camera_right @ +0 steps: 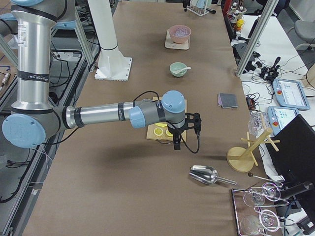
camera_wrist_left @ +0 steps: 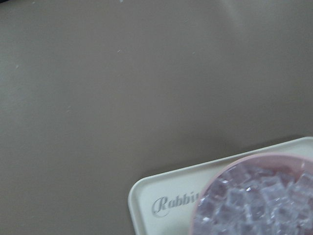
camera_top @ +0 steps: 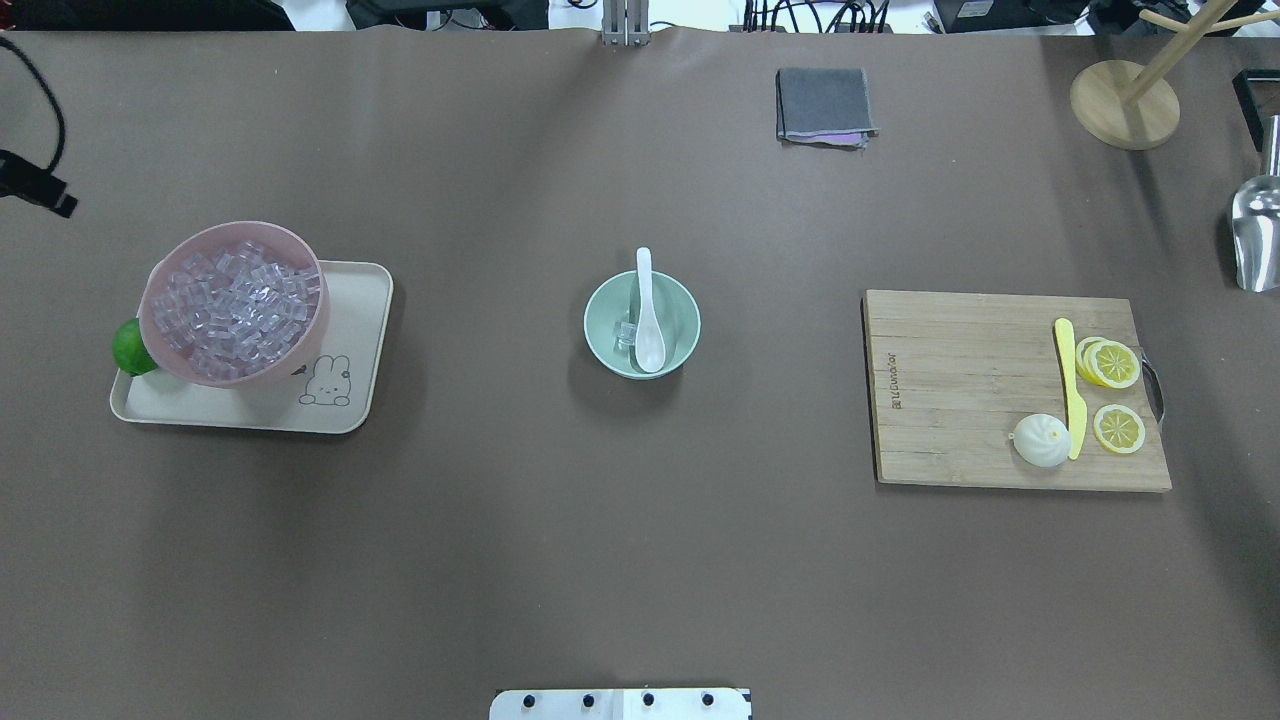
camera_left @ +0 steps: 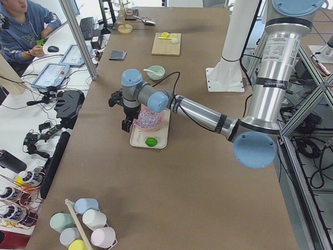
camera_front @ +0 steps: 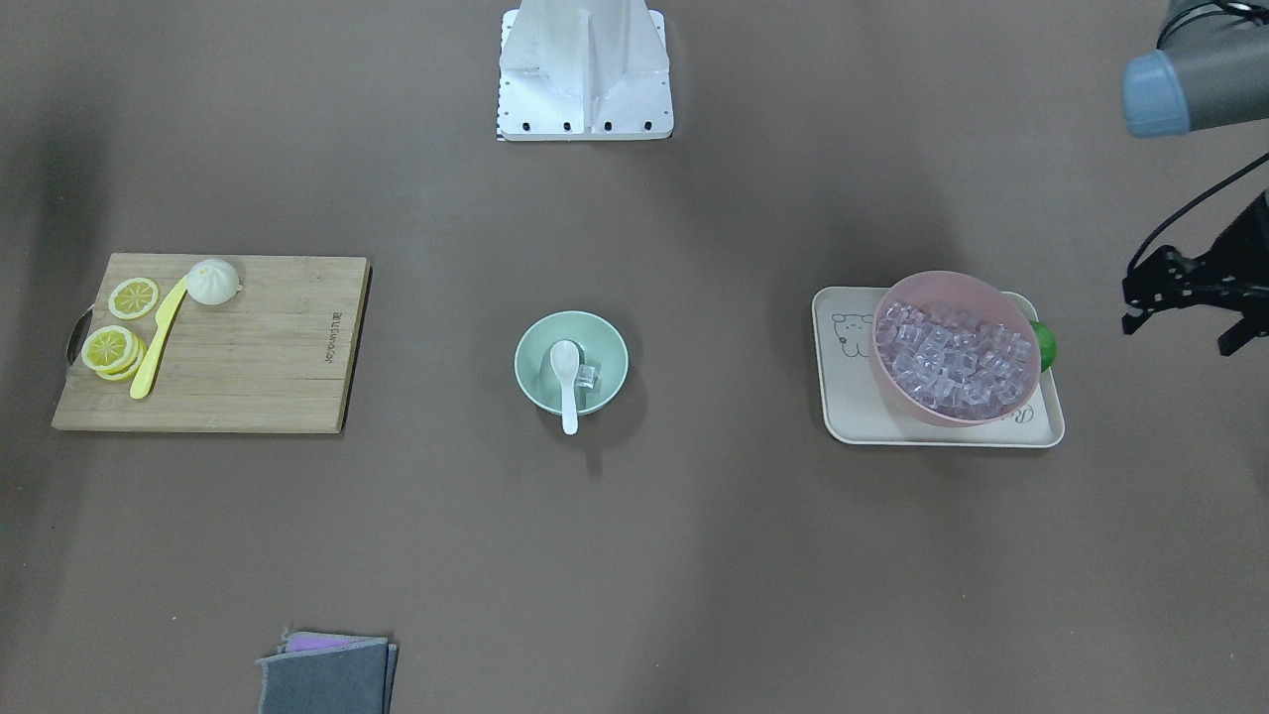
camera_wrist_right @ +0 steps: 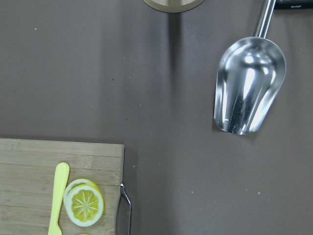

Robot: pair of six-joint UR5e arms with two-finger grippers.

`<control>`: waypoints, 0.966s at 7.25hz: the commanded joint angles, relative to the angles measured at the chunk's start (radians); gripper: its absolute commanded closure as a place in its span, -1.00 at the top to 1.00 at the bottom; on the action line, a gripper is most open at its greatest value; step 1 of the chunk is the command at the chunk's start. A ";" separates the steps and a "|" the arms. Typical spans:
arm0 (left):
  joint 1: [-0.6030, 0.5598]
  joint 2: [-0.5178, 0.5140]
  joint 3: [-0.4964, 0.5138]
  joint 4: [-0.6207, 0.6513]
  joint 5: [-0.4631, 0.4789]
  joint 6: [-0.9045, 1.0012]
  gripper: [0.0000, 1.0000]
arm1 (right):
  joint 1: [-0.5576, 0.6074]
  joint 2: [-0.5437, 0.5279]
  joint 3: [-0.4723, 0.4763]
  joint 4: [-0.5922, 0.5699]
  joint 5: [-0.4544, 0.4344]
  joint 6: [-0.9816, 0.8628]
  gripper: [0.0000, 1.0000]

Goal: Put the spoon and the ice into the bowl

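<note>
- A small, round, pale mint-green bowl (camera_top: 682, 318) sits mid-frame in the overhead view.
- A glossy white soup spoon (camera_top: 646, 312) lies in it, scoop inside and handle over the upper rim.
- One clear ice cube (camera_top: 627, 335) rests beside the scoop.
- The left gripper (camera_left: 125, 124) hangs near a pink bowl of cubes (camera_top: 270, 372), and the right gripper (camera_right: 176, 142) near a wooden cutting board (camera_top: 960, 390). Both are wide open.

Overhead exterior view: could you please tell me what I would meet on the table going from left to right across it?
Beige tray carrying the pink bowl → mint-green bowl holding the white spoon → wooden cutting board → metal scoop at the right edge.
</note>
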 commanded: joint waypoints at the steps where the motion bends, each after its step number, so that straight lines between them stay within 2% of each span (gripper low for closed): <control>1: -0.080 0.150 -0.012 -0.006 -0.024 0.114 0.96 | 0.025 0.004 -0.046 -0.025 -0.024 -0.117 1.00; 3: -0.083 0.188 -0.016 -0.003 -0.025 0.114 0.96 | 0.053 0.024 -0.091 -0.025 -0.025 -0.174 1.00; 4: -0.094 0.188 -0.008 0.003 -0.144 0.102 0.96 | 0.053 0.029 -0.091 -0.025 -0.025 -0.174 1.00; 5: -0.123 0.235 0.006 -0.007 -0.280 0.105 0.96 | 0.053 0.030 -0.094 -0.025 -0.024 -0.174 1.00; 6: -0.150 0.275 -0.023 -0.012 -0.278 0.108 0.97 | 0.053 0.030 -0.094 -0.025 -0.024 -0.174 1.00; 7: -0.151 0.277 -0.029 -0.012 -0.210 0.111 0.97 | 0.053 0.027 -0.094 -0.025 -0.024 -0.174 1.00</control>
